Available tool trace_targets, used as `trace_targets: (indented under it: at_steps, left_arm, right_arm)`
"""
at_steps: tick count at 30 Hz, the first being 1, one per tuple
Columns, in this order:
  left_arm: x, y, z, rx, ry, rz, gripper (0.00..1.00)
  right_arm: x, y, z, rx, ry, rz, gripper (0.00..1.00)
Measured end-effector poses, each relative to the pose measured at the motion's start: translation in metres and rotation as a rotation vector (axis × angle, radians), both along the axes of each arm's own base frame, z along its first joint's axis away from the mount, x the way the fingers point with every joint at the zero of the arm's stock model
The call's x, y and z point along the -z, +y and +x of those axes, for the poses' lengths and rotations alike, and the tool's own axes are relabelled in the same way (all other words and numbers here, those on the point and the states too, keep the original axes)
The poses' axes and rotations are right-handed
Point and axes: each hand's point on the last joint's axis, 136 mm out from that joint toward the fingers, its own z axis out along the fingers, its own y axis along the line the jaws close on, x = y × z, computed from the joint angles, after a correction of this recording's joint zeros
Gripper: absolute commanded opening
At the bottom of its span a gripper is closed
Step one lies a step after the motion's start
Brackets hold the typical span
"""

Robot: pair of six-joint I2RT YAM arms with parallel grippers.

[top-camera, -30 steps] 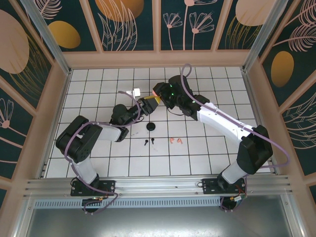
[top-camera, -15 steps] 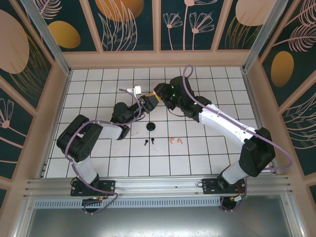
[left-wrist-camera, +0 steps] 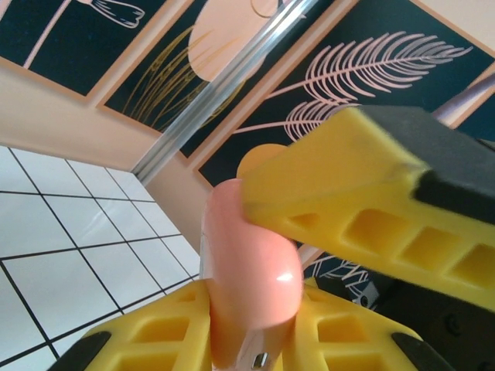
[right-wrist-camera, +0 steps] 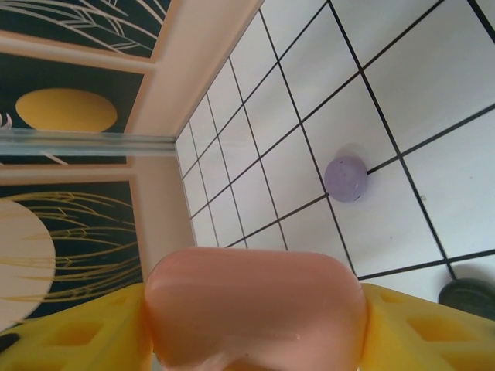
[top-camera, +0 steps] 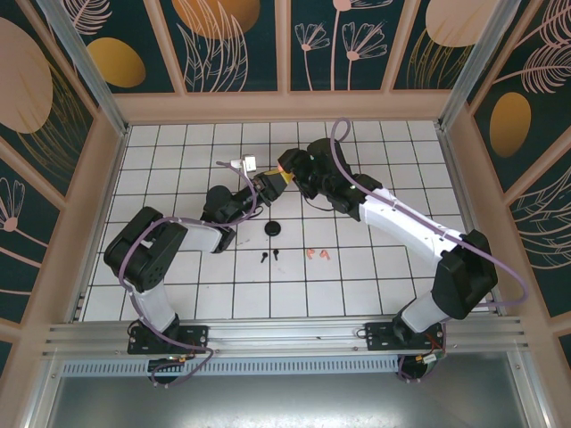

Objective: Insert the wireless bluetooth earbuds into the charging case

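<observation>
Right now we see the salmon-pink charging case (left-wrist-camera: 251,247) held up off the worktop (top-camera: 375,294), at the upper centre of the overhead view, where both arms meet. The left pincer (left-wrist-camera: 247,352) is narrow and clamped on the case's lower end. The right pincer (right-wrist-camera: 255,332) also has the case between its yellow fingers, touching on both sides. The pink earbuds (top-camera: 317,255) lie on the tiles lower in the frame, well apart from the case, with the black earbuds (top-camera: 269,256) to their left. A black case (top-camera: 274,229) sits just above those, and a lilac case (right-wrist-camera: 346,178) rests on a grid line in the right wrist view. We cannot tell whether the pink lid is open. Our worry is the shared hold. The shell is smooth and rounded, so if one pincer lets go before the other bites firmly, it could slide out and drop among the earbuds, scattering them. If the arms pull against each other, the case may twist in the grip.
</observation>
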Motion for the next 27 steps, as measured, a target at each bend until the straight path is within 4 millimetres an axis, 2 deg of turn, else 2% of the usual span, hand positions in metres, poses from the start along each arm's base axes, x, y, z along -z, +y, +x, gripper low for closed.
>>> trace_targets:
  at_steps: [4,8,11,16,22,27]
  left_arm:
    - [0.000,0.000,0.000,0.003,0.012,-0.010,0.00]
    - [-0.003,0.001,-0.001,0.005,0.006,-0.022,0.00]
    - [-0.003,0.000,-0.001,0.009,0.009,-0.019,0.00]
    - [0.002,-0.002,-0.004,0.027,0.021,0.021,0.00]
    - [-0.014,-0.004,-0.020,0.088,-0.027,0.063,0.00]
    - [-0.016,-0.009,-0.029,0.166,-0.044,0.109,0.00]
  right_arm:
    - [-0.005,0.000,0.001,-0.001,-0.010,0.006,0.75]
    - [-0.014,-0.007,0.001,0.010,-0.024,0.014,0.76]
    - [-0.025,-0.021,0.002,0.031,-0.050,0.022,0.75]
    - [-0.046,-0.060,-0.006,0.082,-0.124,0.027,0.75]
    - [-0.032,-0.096,-0.021,0.085,-0.184,-0.064,0.75]
    - [-0.025,-0.109,-0.025,0.023,-0.257,-0.183,0.75]
